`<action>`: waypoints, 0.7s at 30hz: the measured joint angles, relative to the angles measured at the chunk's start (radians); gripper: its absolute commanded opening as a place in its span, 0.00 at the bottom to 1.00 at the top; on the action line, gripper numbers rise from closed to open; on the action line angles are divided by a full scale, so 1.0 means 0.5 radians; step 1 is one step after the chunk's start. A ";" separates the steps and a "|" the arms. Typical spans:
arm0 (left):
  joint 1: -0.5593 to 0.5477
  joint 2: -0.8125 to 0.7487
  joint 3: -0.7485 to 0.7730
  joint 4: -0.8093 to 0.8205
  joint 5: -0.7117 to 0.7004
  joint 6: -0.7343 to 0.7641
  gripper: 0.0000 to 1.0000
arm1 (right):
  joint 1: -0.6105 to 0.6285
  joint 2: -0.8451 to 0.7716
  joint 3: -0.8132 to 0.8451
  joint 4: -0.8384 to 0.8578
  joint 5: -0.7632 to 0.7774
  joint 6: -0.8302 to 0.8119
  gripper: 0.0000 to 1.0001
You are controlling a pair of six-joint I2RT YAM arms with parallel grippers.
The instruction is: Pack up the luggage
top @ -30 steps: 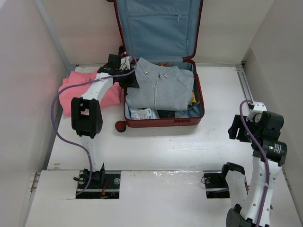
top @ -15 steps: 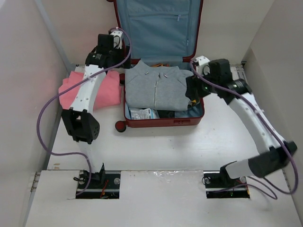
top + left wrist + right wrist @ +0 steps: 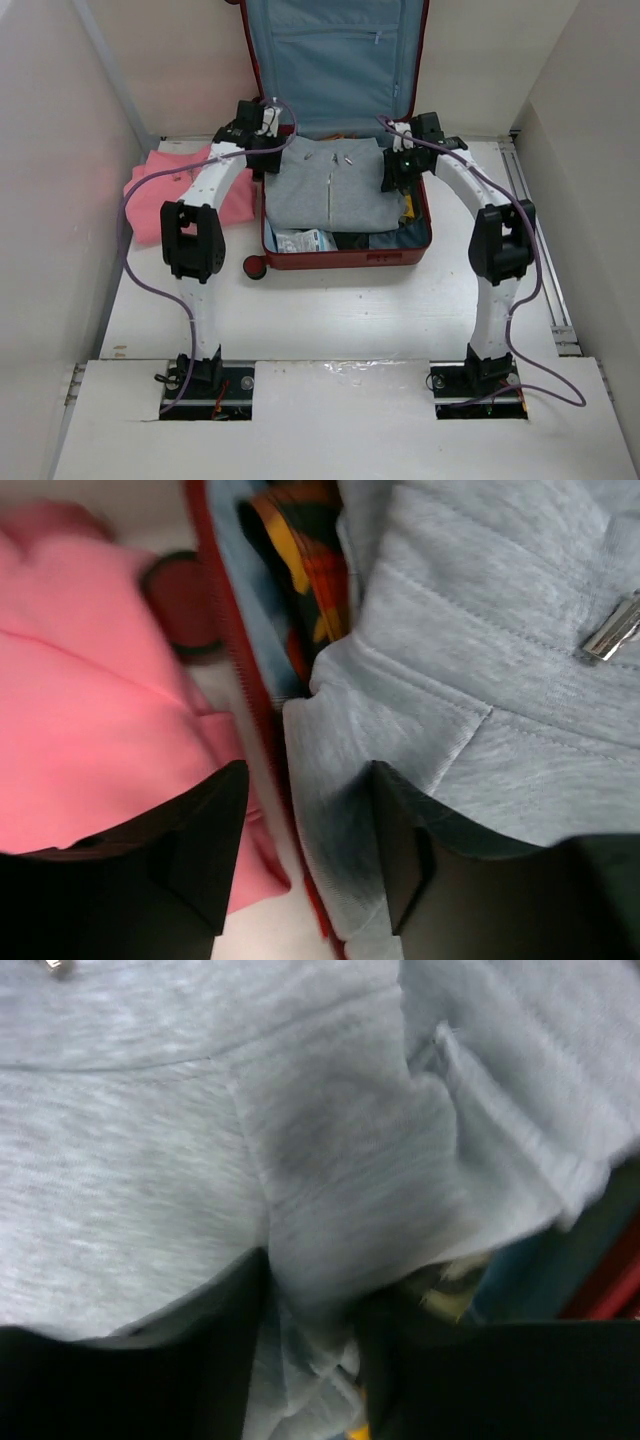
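The luggage (image 3: 340, 258) lies open at the back of the table, its blue-lined lid leaning on the wall. A grey zip sweatshirt (image 3: 330, 190) covers its contents. My left gripper (image 3: 262, 158) is at the left rim. In the left wrist view it (image 3: 305, 870) stands open astride the red rim (image 3: 250, 730) and the sweatshirt's edge (image 3: 480, 680), with a gap on the pink side. My right gripper (image 3: 395, 175) is at the sweatshirt's right side. In its wrist view it (image 3: 310, 1360) is shut on a fold of the grey fabric (image 3: 150, 1140).
A pink garment (image 3: 165, 190) lies on the table left of the luggage, close to my left fingers (image 3: 200, 850). A white packet (image 3: 300, 241) and dark clothes show at the luggage's front. A wheel (image 3: 256, 267) sticks out at the front left. Walls stand on both sides.
The right arm swung from the table's right side onto the sweatshirt's right edge. The left gripper came from the back corner down to the left rim. The right jaws narrowed.
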 measured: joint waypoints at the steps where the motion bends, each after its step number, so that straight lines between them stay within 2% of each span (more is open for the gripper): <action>1: -0.007 0.034 -0.030 0.006 0.011 0.005 0.45 | 0.004 0.014 0.009 0.014 -0.020 -0.002 0.18; 2: -0.014 0.059 -0.050 0.011 0.029 0.007 0.45 | 0.007 0.020 0.013 0.023 -0.034 -0.011 0.00; 12: -0.059 0.069 -0.079 0.042 -0.025 0.037 0.45 | 0.022 -0.008 0.018 0.024 0.076 -0.221 0.00; 16: -0.075 0.069 -0.079 0.041 -0.069 0.047 0.45 | 0.016 0.042 0.121 -0.009 0.092 -0.283 0.00; 21: -0.082 0.069 -0.079 0.046 -0.072 0.046 0.56 | 0.003 0.237 0.440 -0.129 0.148 -0.391 0.00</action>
